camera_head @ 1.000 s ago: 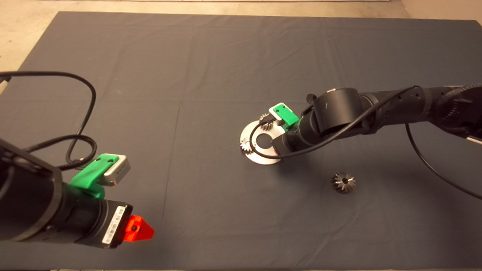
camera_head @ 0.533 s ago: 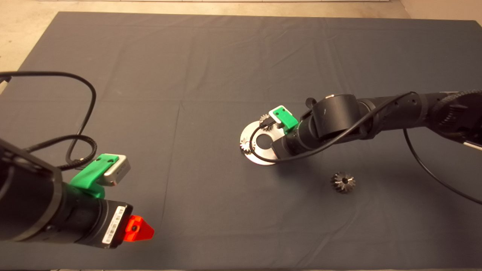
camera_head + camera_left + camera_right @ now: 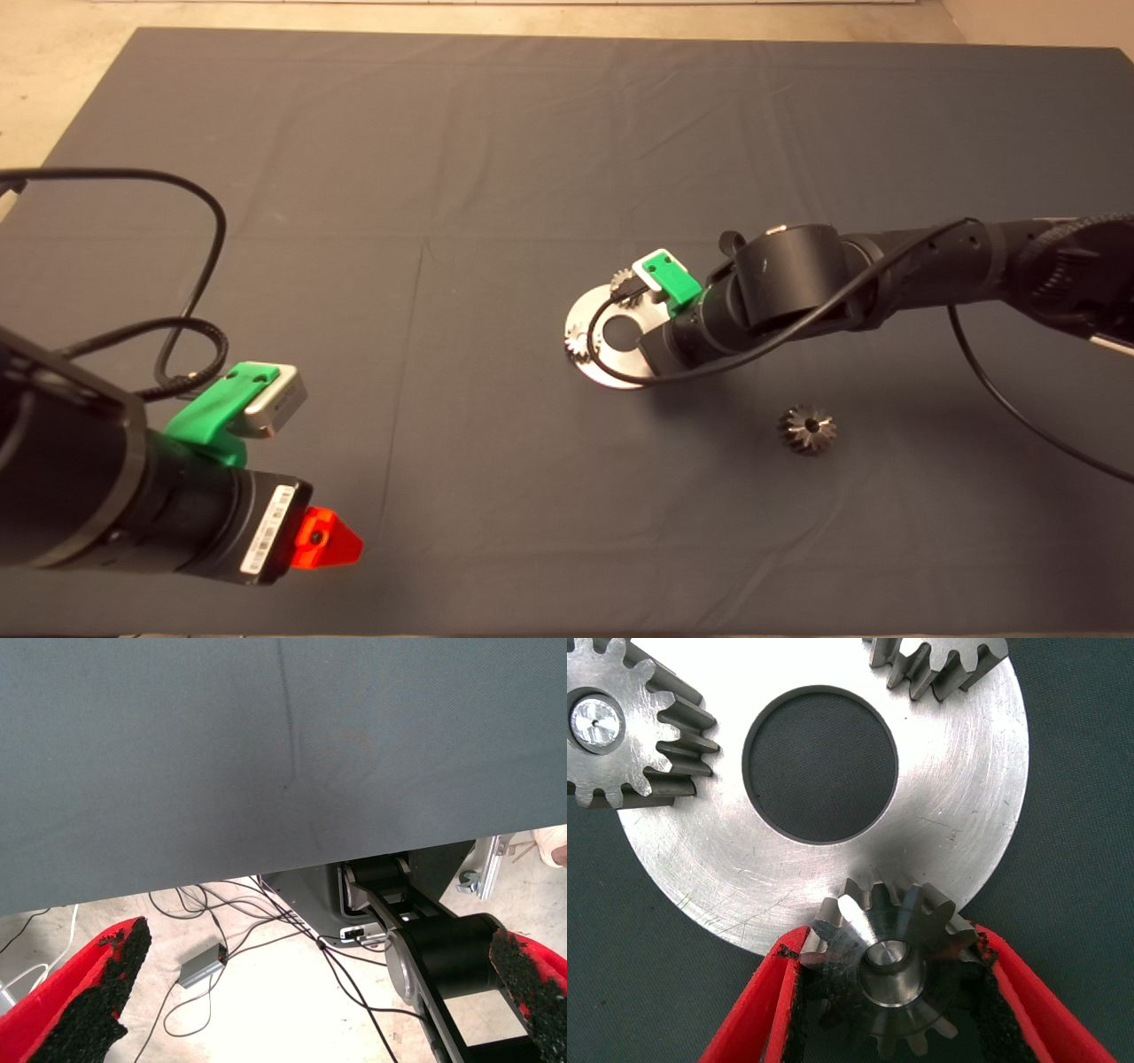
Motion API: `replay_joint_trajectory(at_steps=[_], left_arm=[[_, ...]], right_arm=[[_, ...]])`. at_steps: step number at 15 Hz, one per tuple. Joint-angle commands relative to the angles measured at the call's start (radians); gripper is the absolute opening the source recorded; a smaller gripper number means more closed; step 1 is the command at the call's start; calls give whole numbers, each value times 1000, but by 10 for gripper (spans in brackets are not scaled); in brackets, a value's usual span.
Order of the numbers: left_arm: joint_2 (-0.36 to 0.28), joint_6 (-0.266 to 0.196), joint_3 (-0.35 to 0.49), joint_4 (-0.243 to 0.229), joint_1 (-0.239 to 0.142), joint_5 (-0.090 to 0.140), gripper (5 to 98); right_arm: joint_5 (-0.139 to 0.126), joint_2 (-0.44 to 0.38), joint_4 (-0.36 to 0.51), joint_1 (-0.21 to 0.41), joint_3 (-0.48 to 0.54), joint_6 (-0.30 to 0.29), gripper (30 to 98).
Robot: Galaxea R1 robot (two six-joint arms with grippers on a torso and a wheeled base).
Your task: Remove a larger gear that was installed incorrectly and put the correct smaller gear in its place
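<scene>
Smaller gear (image 3: 890, 979) clamped by right end effector (image 3: 890, 992), no legible writing

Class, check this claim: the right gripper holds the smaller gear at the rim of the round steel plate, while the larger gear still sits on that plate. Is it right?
Not quite. The head view shows the larger gear lying on the mat, apart from the round steel plate. The rest stands: in the right wrist view the right gripper holds the smaller gear at the plate's rim.
</scene>
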Motion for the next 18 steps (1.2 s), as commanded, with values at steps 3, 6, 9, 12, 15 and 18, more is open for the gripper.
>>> replay_joint_trajectory(at_steps=[3, 6, 9, 12, 15, 18], left_arm=[[-1, -6, 15, -15, -4, 3, 983], [-1, -5, 15, -15, -4, 3, 982], [-1, -4, 15, -15, -3, 3, 983], [-1, -6, 15, -15, -2, 3, 983], [-1, -5, 15, -15, -2, 3, 983], [-1, 5, 15, -15, -2, 4, 983]], right_arm=[[-10, -6, -22, 0, 7, 7, 434], [-10, -5, -22, 0, 9, 8, 439], [-18, -6, -20, 8, 12, 12, 486], [-54, -6, -11, 93, 91, 44, 524], [-81, -43, 136, 253, 200, 108, 570], [-81, -208, 345, 411, 358, 149, 612]])
